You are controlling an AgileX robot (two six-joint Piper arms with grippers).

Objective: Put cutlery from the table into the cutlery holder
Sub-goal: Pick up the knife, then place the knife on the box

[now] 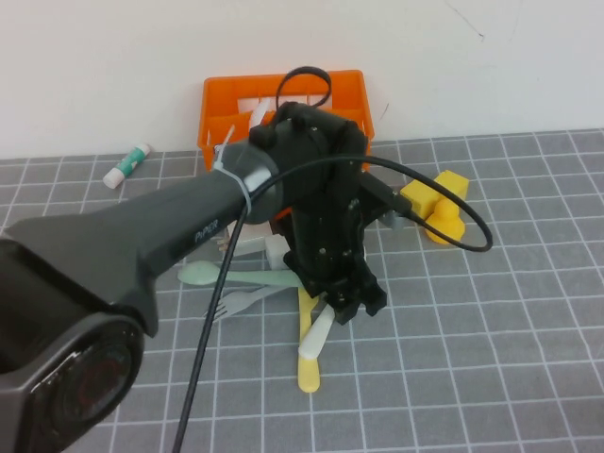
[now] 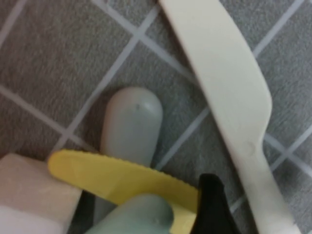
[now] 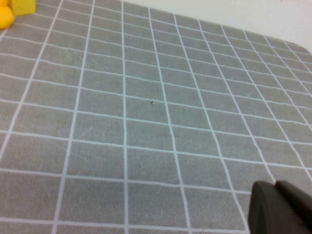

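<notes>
1. Over the cutlery pile, just in front of the cutlery holder, the left gripper is pointing down at the table; its fingers are partly spread, whether they are closing I cannot tell, and nothing is showing as gripped.
2. Right under it, the white knife is lying flat on the table, its rounded end sticking out toward the robot from beneath the gripper; in the left wrist view the same white knife is lying bare on the tiles with open grey surface along both its edges.
3. Beneath the white knife, the yellow knife is reaching further from the holder, its tip clear of the pile; its serrated edge is crossing over a pale grey handle.
4. Left of the gripper, the mint-green spoon and the grey fork are lying close together.
5. A white cube is sitting against the yellow knife's end.
6. Right of the holder, a yellow block is sitting apart from the pile.
7. Left of the holder, near the table's far edge, a small white tube is lying alone.
8. The right gripper is hanging above open tiles well away from the holder; its state I cannot tell.
</notes>
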